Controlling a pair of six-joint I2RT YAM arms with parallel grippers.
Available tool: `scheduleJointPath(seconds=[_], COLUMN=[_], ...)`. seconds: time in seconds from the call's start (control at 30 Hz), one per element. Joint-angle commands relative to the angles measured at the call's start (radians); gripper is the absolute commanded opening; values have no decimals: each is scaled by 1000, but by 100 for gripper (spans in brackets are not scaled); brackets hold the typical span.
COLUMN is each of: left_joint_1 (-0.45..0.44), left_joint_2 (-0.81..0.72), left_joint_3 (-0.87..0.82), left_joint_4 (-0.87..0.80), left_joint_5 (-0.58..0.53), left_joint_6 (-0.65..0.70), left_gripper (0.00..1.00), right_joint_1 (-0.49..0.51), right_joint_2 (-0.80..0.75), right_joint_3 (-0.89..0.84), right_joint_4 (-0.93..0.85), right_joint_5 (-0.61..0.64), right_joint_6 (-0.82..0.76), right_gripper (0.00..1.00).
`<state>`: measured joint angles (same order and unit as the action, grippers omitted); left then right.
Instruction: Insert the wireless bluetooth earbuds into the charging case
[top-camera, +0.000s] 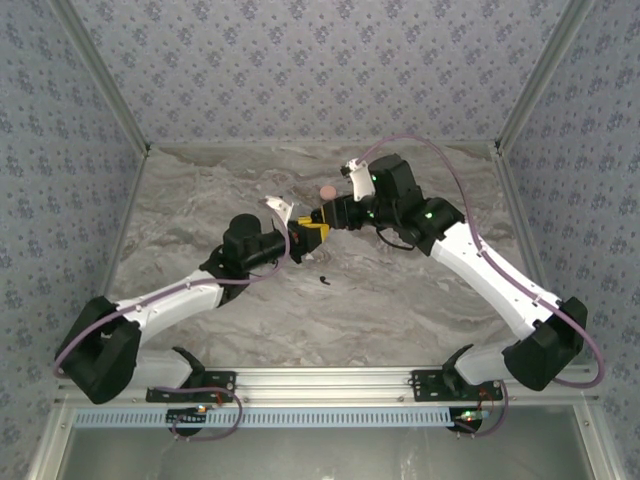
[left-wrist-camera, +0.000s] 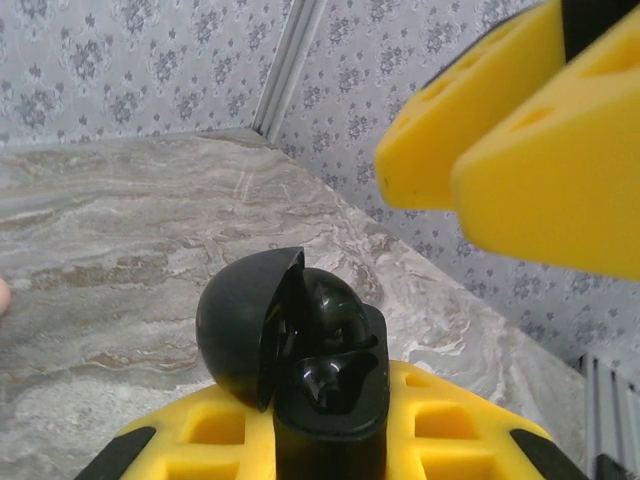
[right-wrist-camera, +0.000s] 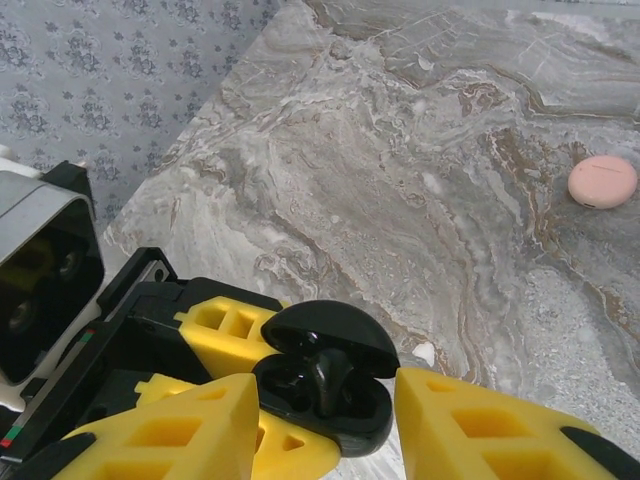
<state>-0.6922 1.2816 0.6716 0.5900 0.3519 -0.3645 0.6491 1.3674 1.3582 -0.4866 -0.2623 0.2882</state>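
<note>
The charging case (right-wrist-camera: 335, 400), black with its lid hinged open, is pinched upright in my left gripper (left-wrist-camera: 330, 425), whose yellow fingers (right-wrist-camera: 225, 335) are shut on its base. One earbud (right-wrist-camera: 325, 372) lies in the case's well, glossy in the left wrist view (left-wrist-camera: 335, 310). My right gripper (right-wrist-camera: 325, 435) hovers just over the case, open, with one yellow finger on each side of it and nothing held. From above, the two grippers (top-camera: 308, 236) (top-camera: 323, 216) meet over the middle of the table. A second earbud (top-camera: 324, 279) lies loose on the marble just in front of them.
A pink disc (right-wrist-camera: 602, 181) rests on the marble table (top-camera: 420, 300) behind the grippers, also visible from above (top-camera: 327, 189). Patterned walls (top-camera: 300, 60) close the table in at the back and sides. A metal rail (top-camera: 320, 380) runs along the near edge.
</note>
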Motion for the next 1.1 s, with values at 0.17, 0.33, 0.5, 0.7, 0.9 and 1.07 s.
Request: scheduleJointPath(seconds=[0.17, 0.33, 0.5, 0.7, 0.9, 1.07], left_joint_1=[-9, -9, -9, -10, -10, -9], left_joint_2=[-94, -111, -115, -115, -123, -154], left_joint_3=[33, 35, 34, 47, 60, 46], left_joint_4=[-110, -137, -134, -189, -314, -372], left_joint_5=[19, 18, 15, -45, -161, -227], left_joint_6=[193, 218, 216, 219, 236, 221], left_gripper=[14, 14, 14, 14, 14, 14], right_joint_1=[9, 16, 21, 21, 11, 5], right_joint_2=[7, 24, 44, 51, 53, 55], right_joint_3=[67, 79, 88, 80, 50, -6], right_joint_4=[-106, -110, -142, -159, -203, -231], right_joint_5=[-58, -75, -59, 27, 135, 144], right_joint_6=[-57, -59, -61, -53, -35, -40], right_gripper=[41, 42, 42, 43, 44, 45])
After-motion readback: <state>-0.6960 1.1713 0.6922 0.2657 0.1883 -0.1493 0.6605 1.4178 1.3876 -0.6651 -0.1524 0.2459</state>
